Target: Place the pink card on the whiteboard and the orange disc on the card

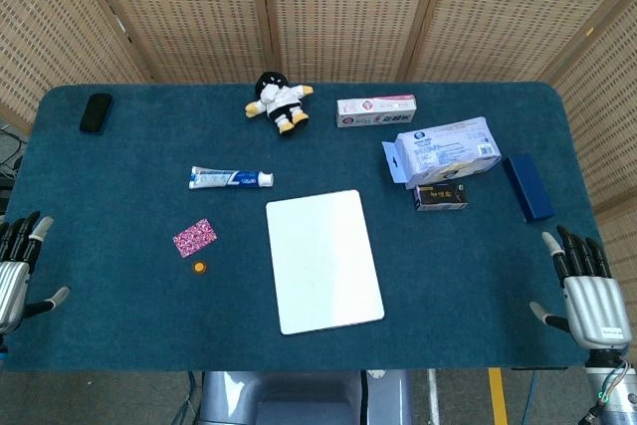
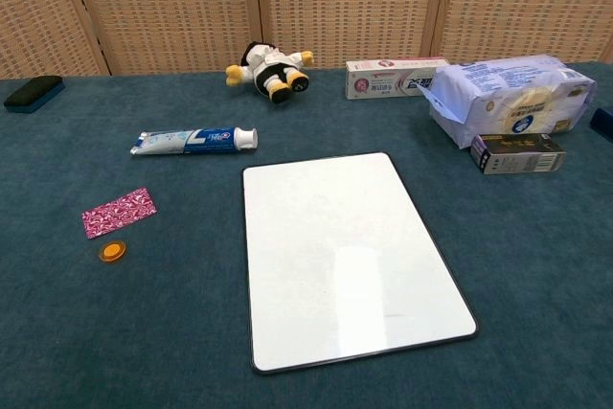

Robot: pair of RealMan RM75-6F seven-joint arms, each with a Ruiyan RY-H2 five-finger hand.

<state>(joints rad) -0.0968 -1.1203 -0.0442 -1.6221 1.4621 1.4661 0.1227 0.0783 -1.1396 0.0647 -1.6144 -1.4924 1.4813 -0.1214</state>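
A small pink patterned card (image 1: 194,237) (image 2: 119,212) lies flat on the blue table left of the whiteboard (image 1: 322,259) (image 2: 347,255). Just below the card sits a little orange disc (image 1: 199,267) (image 2: 112,251), apart from it. The whiteboard is bare and lies in the middle of the table. My left hand (image 1: 18,266) hovers at the table's left edge, fingers spread, holding nothing. My right hand (image 1: 587,291) is at the right edge, also spread and empty. Neither hand shows in the chest view.
A toothpaste tube (image 1: 231,178) lies above the card. Further back are a plush doll (image 1: 279,101), a toothpaste box (image 1: 375,110), a tissue pack (image 1: 445,149), a small dark box (image 1: 441,196), a blue box (image 1: 528,187) and a black eraser (image 1: 96,111).
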